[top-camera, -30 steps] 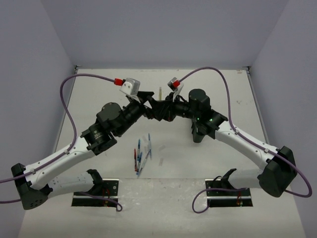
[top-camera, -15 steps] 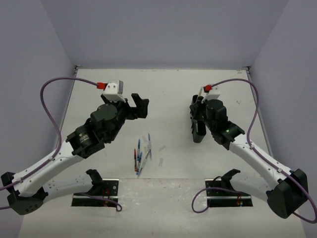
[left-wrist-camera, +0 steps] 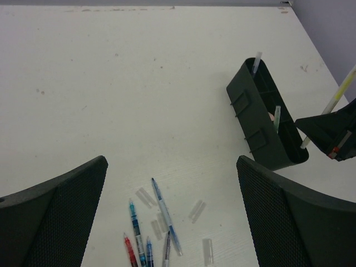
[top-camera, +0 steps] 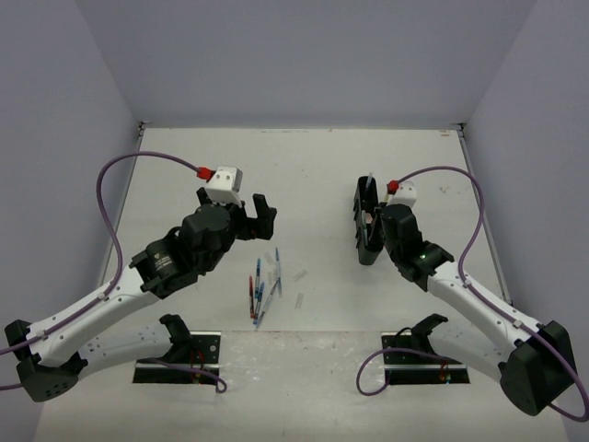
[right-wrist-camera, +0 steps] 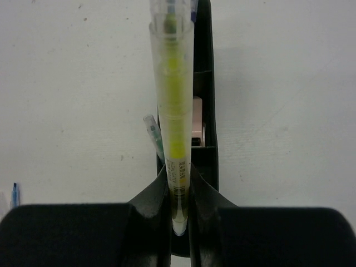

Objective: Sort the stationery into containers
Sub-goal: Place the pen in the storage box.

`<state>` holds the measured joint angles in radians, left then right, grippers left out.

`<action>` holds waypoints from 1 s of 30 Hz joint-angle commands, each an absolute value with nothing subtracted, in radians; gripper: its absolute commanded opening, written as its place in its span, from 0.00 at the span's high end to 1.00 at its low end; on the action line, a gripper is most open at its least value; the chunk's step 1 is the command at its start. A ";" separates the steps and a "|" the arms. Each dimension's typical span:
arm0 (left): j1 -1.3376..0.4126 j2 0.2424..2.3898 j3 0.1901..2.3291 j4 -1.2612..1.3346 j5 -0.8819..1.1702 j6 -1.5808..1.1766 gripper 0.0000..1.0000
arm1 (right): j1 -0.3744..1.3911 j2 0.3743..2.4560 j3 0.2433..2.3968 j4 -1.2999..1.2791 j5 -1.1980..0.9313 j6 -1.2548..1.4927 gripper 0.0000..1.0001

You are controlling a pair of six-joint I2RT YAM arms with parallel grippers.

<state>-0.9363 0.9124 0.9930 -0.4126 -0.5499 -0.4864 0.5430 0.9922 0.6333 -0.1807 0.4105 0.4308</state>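
Right end effector (right-wrist-camera: 179,194) is seen clamped on a clear-barrelled, yellow-green pen (right-wrist-camera: 172,94), which is held tilted over the narrow black organiser tray (right-wrist-camera: 207,67), where two other pens (left-wrist-camera: 276,118) are stood. Left end effector (top-camera: 254,213) is spread wide above the worktop (left-wrist-camera: 111,83), with loose blue and red pens (left-wrist-camera: 161,219) scattered nearby.

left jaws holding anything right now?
No: in the left wrist view the left jaws stand wide open with nothing between them, and the loose pens lie on the table below.
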 commanded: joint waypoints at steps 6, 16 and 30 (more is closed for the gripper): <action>-0.936 0.854 0.959 -0.419 -0.511 -0.469 0.00 | 0.541 0.975 0.622 -0.191 0.436 0.481 0.96; -0.936 0.831 0.951 -0.422 -0.523 -0.457 0.00 | 0.541 0.994 0.634 -0.201 0.436 0.479 0.77; -0.936 0.852 0.952 -0.434 -0.555 -0.463 0.00 | 0.542 0.939 0.641 -0.233 0.414 0.472 0.71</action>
<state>-0.9363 0.8469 0.9550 -0.4291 -0.5251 -0.4786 0.5430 0.9862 0.6258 -0.2267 0.4074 0.4618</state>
